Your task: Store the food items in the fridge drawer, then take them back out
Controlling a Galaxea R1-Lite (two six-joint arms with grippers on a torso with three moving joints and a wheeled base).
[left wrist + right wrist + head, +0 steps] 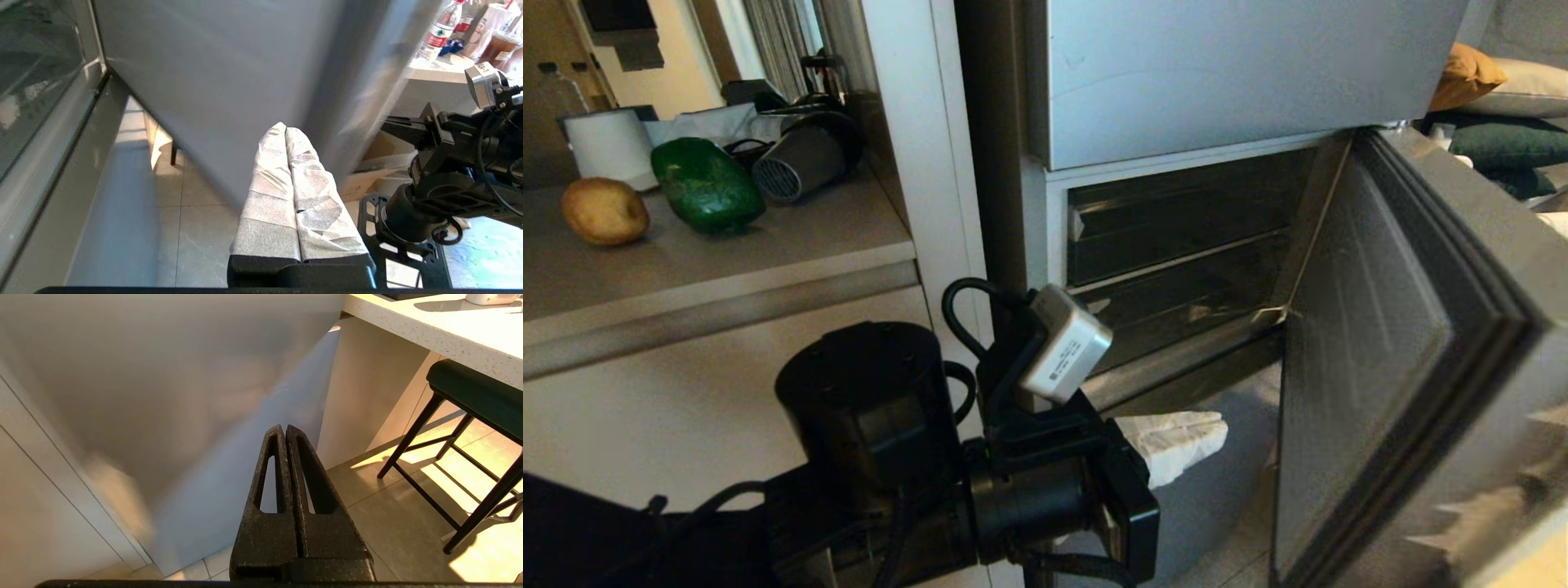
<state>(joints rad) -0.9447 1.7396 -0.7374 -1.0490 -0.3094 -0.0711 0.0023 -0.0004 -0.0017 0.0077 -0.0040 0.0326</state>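
Filling the lower left of the head view, the left arm is reaching toward the fridge, and the left gripper (1205, 437) is hanging low at the centre of the frame with its white-wrapped jaws pressed together and holding nothing. It is sitting below the opened compartment and just beside the inner face of the fridge door (1372, 343), which is standing open across the right side of the frame.

The potato (605, 211) and the green pepper (707, 185) are lying side by side on the bench (727, 253) in the upper left of the frame, well apart from the gripper. The fridge drawer (1176, 282) is sitting pushed in at the centre of the frame, its clear front facing outward, so no food is stored yet.

The right gripper (284, 433) is hanging parked, jaws together and empty, pointing about level near a black stool (470, 428).

Judging from here, the risk lies in the tight gap: the left arm is working between door and fridge, so a wide swing could knock the door or catch the wrist camera (1066, 343) on the drawer lip. With jaws together, hooking the drawer front could slip. Both food items look rounded and could roll along the bench if nudged.
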